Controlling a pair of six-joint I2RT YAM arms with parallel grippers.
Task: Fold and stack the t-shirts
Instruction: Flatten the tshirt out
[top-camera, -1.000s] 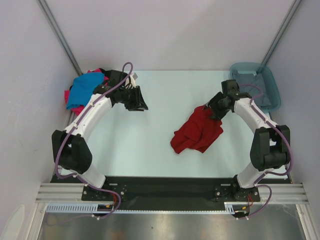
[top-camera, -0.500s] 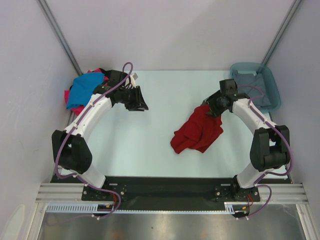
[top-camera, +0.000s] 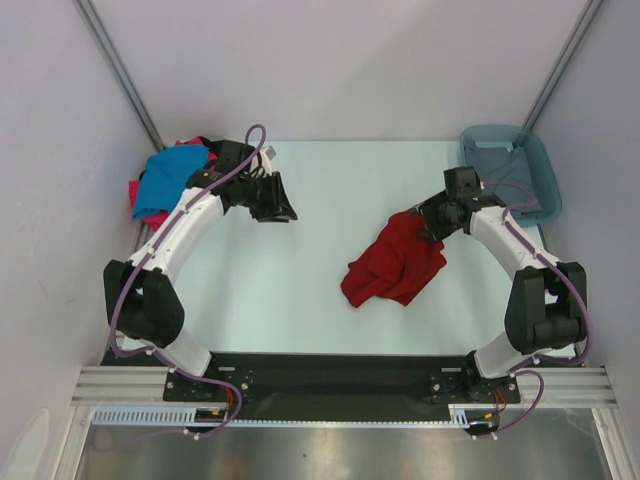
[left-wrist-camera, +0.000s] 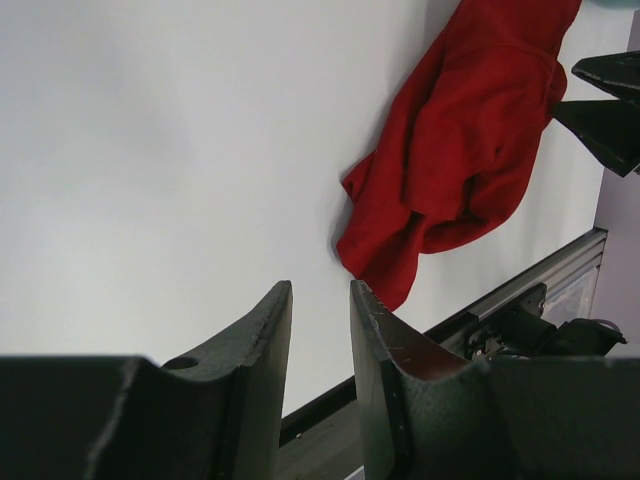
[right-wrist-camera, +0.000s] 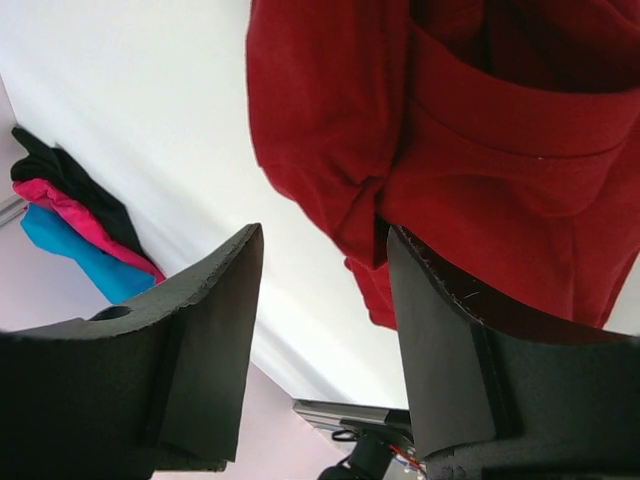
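The dark red t-shirt (top-camera: 395, 262) lies crumpled on the desk (top-camera: 290, 285), right of the middle. The right hand (right-wrist-camera: 322, 240) is at its far corner, fingers half apart, above the cloth with nothing in the gap. It should close on the hem only and lift slowly. The left hand (left-wrist-camera: 318, 292), nearly closed and empty, hovers well apart; it should take the opposite corner.

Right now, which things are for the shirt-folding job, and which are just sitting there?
For the job:
red t-shirt
blue t-shirt
pink t-shirt
black t-shirt

Just sitting there:
teal tub
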